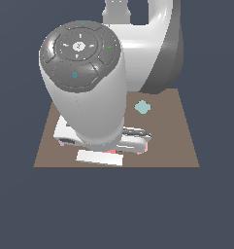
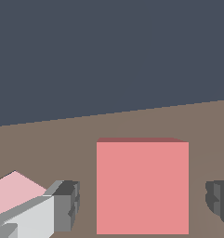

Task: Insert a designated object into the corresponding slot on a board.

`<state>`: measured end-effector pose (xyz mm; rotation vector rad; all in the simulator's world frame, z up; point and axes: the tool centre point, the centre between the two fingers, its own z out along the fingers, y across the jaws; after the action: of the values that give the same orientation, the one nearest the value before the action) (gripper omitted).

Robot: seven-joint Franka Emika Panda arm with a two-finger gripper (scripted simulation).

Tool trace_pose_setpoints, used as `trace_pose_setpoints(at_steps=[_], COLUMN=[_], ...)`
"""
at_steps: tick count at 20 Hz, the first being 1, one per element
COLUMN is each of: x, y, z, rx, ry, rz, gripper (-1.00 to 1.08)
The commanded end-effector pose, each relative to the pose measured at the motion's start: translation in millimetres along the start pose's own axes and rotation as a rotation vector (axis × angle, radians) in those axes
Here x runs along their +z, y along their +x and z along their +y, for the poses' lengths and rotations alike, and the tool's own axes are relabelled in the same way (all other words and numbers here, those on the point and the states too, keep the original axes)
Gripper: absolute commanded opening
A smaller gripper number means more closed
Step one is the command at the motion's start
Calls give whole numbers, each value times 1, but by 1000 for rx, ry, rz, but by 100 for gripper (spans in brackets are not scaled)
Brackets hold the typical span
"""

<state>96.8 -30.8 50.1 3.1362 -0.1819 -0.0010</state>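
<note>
In the wrist view the salmon-red block sits on the brown board [image 2: 132, 121]. My gripper [image 2: 143, 202] is open, with one dark fingertip [image 2: 67, 204] on each side of the block and clear gaps to both. In the exterior view my arm covers most of the board [image 1: 181, 141]; only a sliver of red block [image 1: 110, 152] shows under the hand, and the gripper's fingers are hidden. The dark square slot is not in view.
A pale pink piece [image 2: 13, 190] lies on the board beside one finger. A pale teal piece [image 1: 142, 107] lies on the board towards the exterior view's right, behind the hand. The board's edge [image 2: 108, 113] runs just beyond the block.
</note>
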Motion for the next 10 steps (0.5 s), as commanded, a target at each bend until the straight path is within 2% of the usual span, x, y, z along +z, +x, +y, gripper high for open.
trace_pose_setpoints(at_steps=[1,10], x=[0,20], y=[0,1], z=[0,0], rx=[0,0], ry=[0,0], rz=[0,0], gripper=[100,100])
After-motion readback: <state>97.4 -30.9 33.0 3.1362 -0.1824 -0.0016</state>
